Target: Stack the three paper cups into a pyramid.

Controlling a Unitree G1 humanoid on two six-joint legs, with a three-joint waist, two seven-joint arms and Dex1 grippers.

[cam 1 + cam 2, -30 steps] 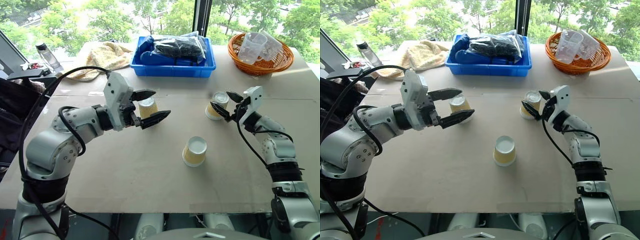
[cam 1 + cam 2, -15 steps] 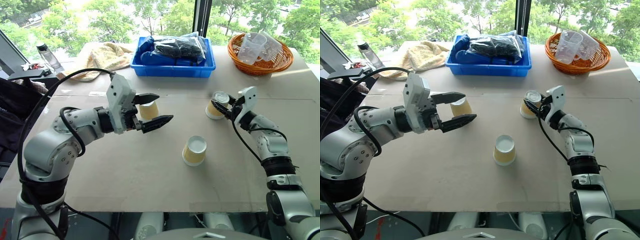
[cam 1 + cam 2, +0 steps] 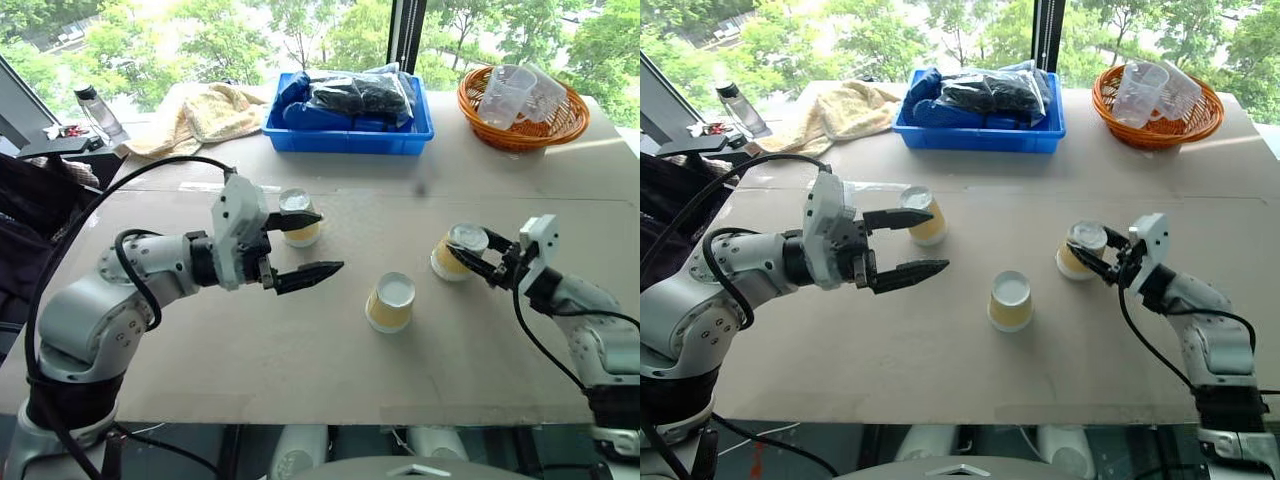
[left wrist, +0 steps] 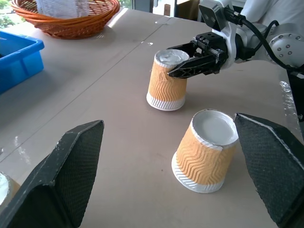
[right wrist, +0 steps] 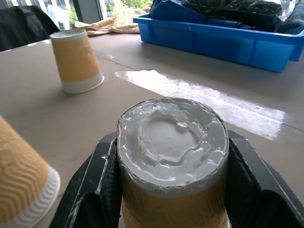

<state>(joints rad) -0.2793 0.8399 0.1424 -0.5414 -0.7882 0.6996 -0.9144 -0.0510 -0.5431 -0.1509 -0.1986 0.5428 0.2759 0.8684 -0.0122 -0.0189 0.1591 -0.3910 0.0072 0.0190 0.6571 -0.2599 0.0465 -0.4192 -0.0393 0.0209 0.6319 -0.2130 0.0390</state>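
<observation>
From the head camera, I see the right gripper [image 3: 478, 260] pinching the upper part of one upside-down paper cup [image 3: 452, 256] on the right side of the table [image 3: 300, 380], while the left gripper [image 3: 305, 245] hangs with its fingers spread wide — the far finger reaching over the cup by the blue bin [image 3: 300, 217], the near one over bare table. A third cup [image 3: 389, 302] stands inverted between the two arms, nearer the front edge. At the back sit a blue bin [image 3: 347, 135] of dark bagged items, an orange basket [image 3: 520, 110] of clear plastic cups and a yellow towel [image 3: 205, 112]. In the left wrist view, the right gripper's black fingers pinch the far cup near its top, the middle cup closer and apart from it. In the right wrist view, the pinched cup's crinkled white bottom sits between both fingers — the other two cups stand beyond, well apart.
</observation>
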